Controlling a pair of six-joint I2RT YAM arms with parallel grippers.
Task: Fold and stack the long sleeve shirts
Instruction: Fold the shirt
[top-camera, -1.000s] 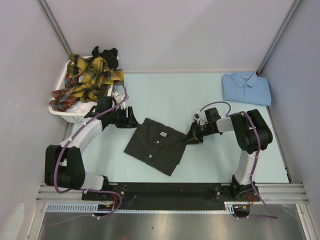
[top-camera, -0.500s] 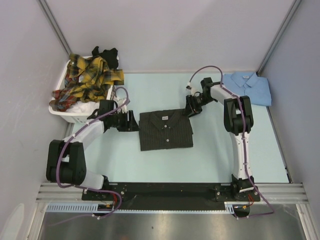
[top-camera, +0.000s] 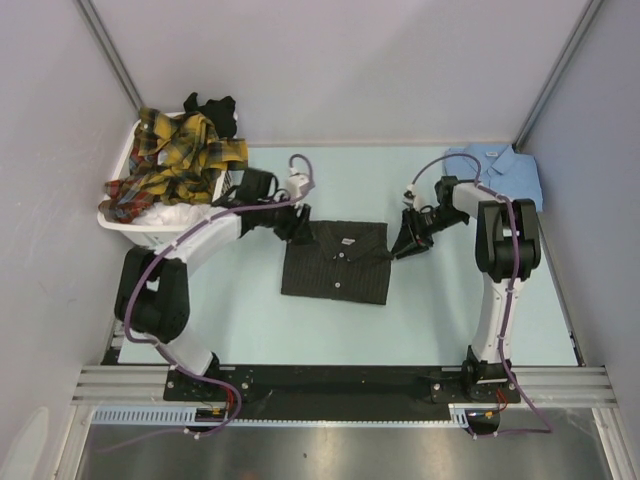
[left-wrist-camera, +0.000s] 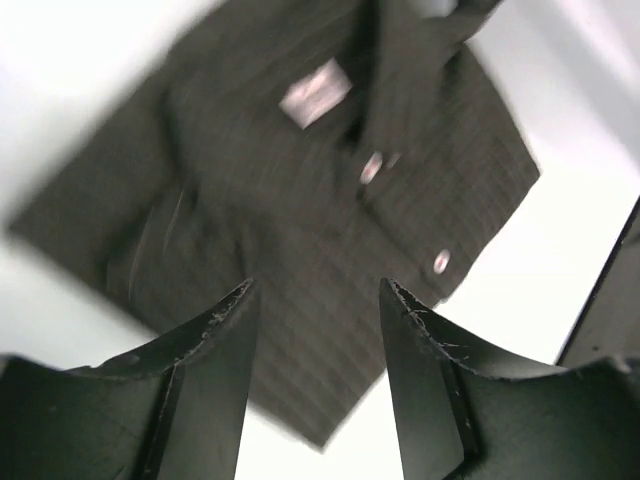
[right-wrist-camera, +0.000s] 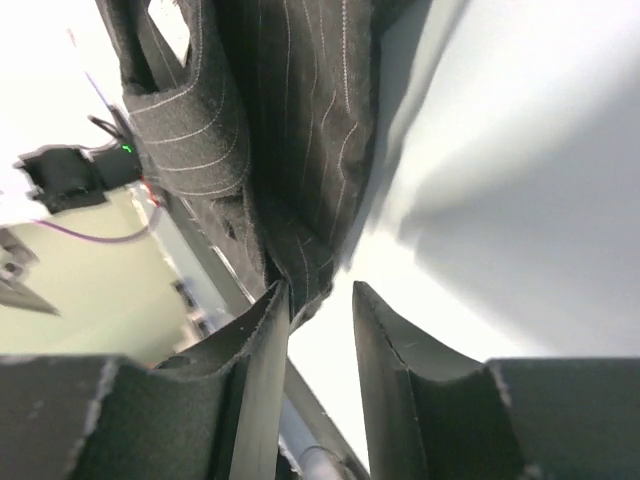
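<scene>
right pincer (right-wrist-camera: 320, 292) parted at the edge of the black pinstriped shirt (top-camera: 335, 265), left pincer (left-wrist-camera: 315, 290) open above it, folded into a rectangle, pale buttons (left-wrist-camera: 440, 262) showing

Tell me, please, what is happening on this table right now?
A robot is folding shirts. The left pincer hovers open over the far left corner of a folded charcoal pinstriped shirt in the middle of the table. The right pincer is at the shirt's right edge, jaws apart. A folded light blue shirt lies at the far right corner. Plaid shirts wait in the white basket at the far left.
</scene>
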